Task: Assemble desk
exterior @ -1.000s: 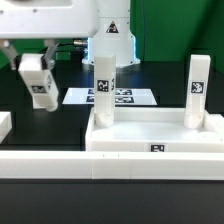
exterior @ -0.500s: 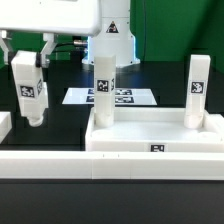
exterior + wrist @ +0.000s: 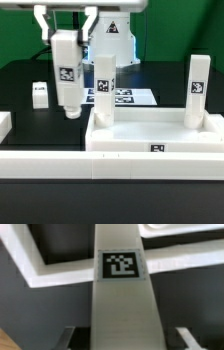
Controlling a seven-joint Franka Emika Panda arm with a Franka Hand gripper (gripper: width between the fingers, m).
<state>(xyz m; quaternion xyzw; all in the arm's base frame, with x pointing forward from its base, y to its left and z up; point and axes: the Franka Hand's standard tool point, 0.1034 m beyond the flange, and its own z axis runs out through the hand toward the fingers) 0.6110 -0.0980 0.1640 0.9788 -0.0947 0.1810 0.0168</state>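
**Leg in the claw, tabletop waiting at four o'clock**

The gripper point(image 3: 66, 38) is clenching the held leg point(image 3: 66, 85) by its upper end. Its fingers point(image 3: 181, 338) are pressing on opposite faces, so the leg is hanging upright, its lower end seemingly clear of the dark table. The leg's tag point(image 3: 122, 267) is facing the wrist camera squarely.

In the exterior view, the tabletop point(image 3: 150, 132) is lying at about four o'clock from that leg, near it but apart. Two standing legs point(image 3: 103, 85) are rising from its far corners. A spare leg point(image 3: 39, 95) is lying at nine o'clock from the held one. The marker board point(image 3: 140, 100) is sitting at three o'clock, beyond the tabletop.

The step in hand is looking like carrying this leg to a free socket. To do it well, the arm should be holding the leg plumb and lifting it clear of the tabletop's rim and the nearer standing leg. It should be squaring the leg to the socket before lowering, then pressing straight down without loosening until it seats.
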